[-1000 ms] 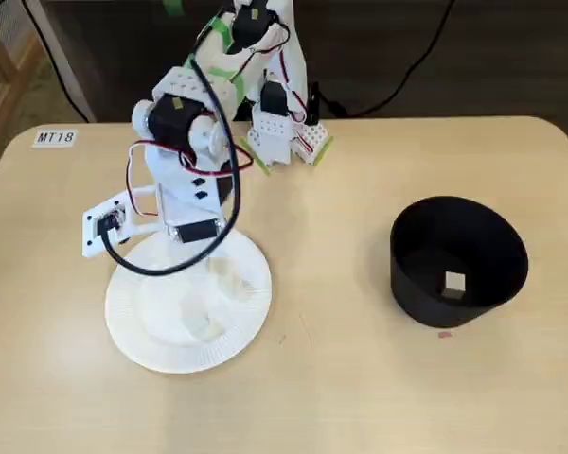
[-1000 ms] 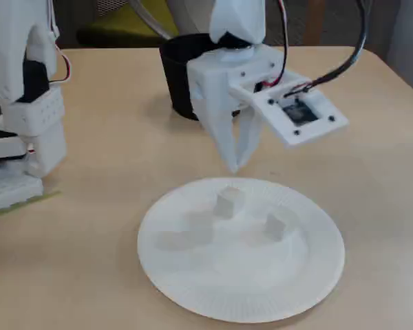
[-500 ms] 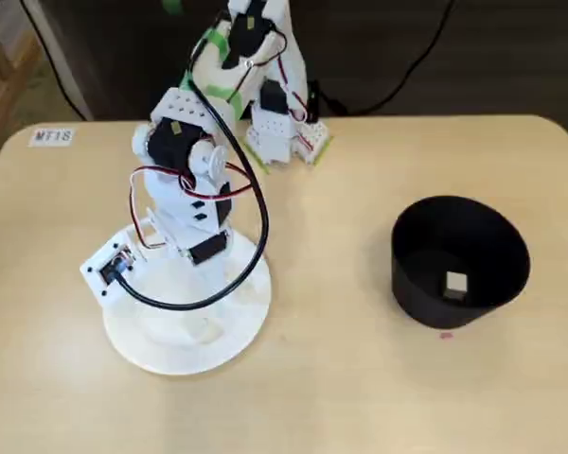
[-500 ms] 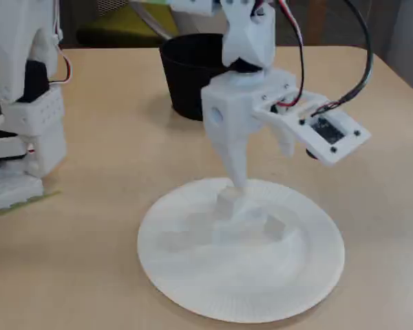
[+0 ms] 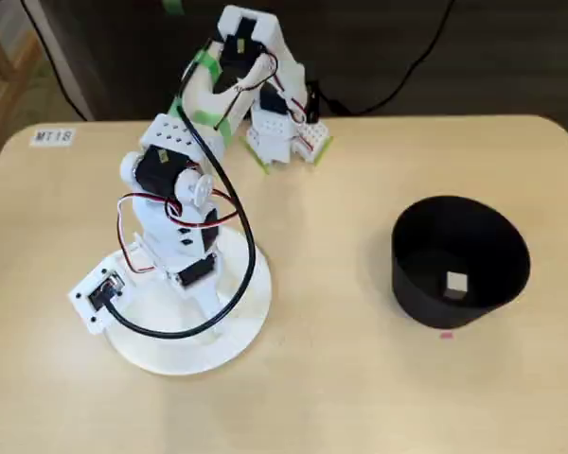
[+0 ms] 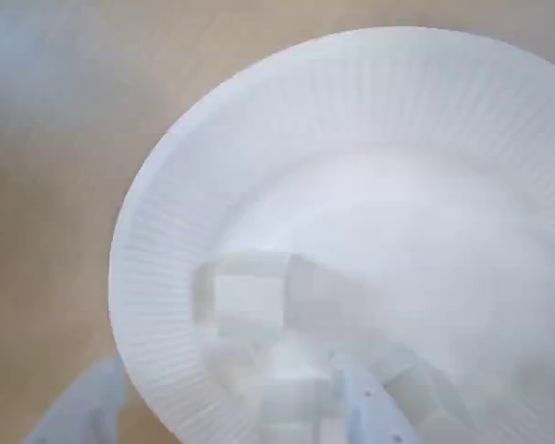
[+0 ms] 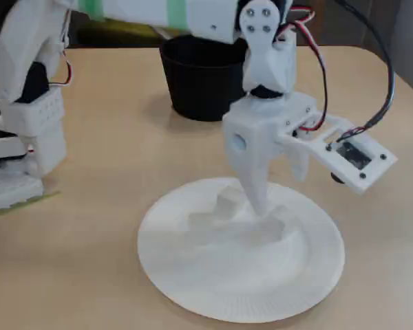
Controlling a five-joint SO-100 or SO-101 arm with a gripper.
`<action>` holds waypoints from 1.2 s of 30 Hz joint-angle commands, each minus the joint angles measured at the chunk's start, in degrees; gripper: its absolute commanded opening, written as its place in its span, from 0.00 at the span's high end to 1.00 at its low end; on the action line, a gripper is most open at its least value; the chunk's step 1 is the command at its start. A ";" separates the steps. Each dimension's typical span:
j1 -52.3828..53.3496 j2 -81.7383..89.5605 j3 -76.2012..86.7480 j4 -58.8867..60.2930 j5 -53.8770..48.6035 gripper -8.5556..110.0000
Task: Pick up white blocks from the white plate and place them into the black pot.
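Observation:
The white plate (image 5: 147,345) (image 7: 213,282) (image 6: 370,120) lies on the tan table with pale white blocks on it. The other fixed view shows one block (image 7: 227,200) just left of the fingers, another (image 7: 200,222) further left, and a third (image 7: 276,231) at the fingertips. My gripper (image 5: 208,310) (image 7: 270,199) (image 6: 224,393) points straight down with its tips at the plate surface and is open. In the wrist view a block (image 6: 250,291) lies ahead of the fingers and a blurred one (image 6: 291,407) sits between them. The black pot (image 5: 459,260) (image 7: 203,75) holds one white block (image 5: 454,284).
The arm's base (image 5: 279,132) is fixed at the table's far edge, and also shows at the left of the other fixed view (image 7: 20,137). A black cable (image 5: 237,284) loops from the arm over the plate. A label (image 5: 53,136) marks the far left corner.
The gripper has come down from above the plate's far rim to its surface and shifted toward the middle of the plate. The wrist camera swung outward. The blocks have not visibly moved.

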 commanded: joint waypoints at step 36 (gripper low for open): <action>-6.50 -11.87 -44.47 12.57 22.06 0.95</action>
